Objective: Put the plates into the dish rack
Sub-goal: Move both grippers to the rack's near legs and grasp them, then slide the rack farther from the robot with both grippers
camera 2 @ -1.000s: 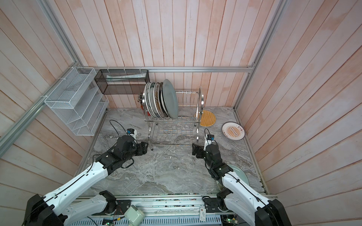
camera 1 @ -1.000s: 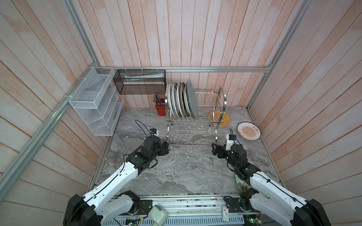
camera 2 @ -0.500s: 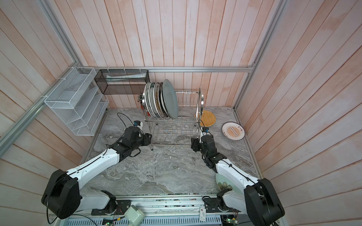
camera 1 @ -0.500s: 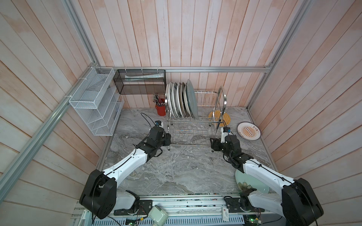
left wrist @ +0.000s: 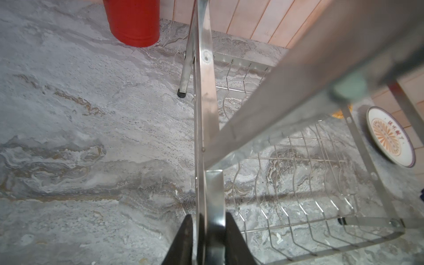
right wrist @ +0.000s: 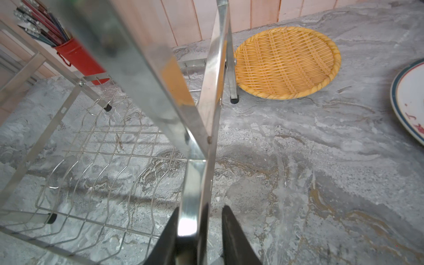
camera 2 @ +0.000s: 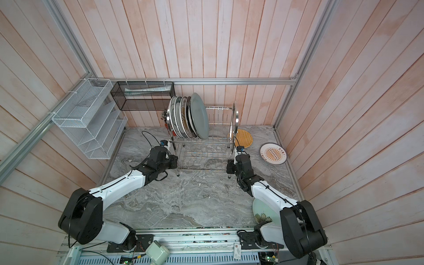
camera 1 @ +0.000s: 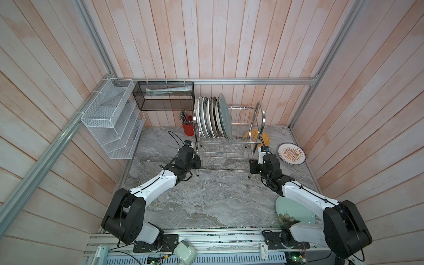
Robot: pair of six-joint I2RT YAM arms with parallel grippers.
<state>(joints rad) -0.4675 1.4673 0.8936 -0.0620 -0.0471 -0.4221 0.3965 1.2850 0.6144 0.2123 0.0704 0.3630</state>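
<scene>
Steel is the target here, not china: both arms are at the front legs of the dish rack [camera 1: 226,157], so the step in hand looks like shifting or steadying the rack rather than placing a plate. To do it well, both grips should be firm before anything moves. The two arms should then pull evenly and low, sliding the feet over the marble top [camera 1: 206,199] rather than lifting. The row of plates [camera 1: 212,117] stands upright at the upper tier's end nearest the red utensil pot [camera 1: 188,129], so the load is lopsided and a jerk could rock them.

Left gripper [left wrist: 207,220]: narrow, its fingers [left wrist: 183,238] pressed on either side of the rack's front leg at the loaded end. Right gripper [right wrist: 199,213]: straddling the front leg at the empty end, one finger against the steel and the other finger [right wrist: 231,234] a sliver off it, so not clamped yet.

Beside the rack's empty end lie the woven tray [right wrist: 284,62] and, beyond it, the sunburst plate [camera 1: 291,153]. A pale green plate [camera 1: 291,211] lies well in front of the rack, under the right arm.
</scene>
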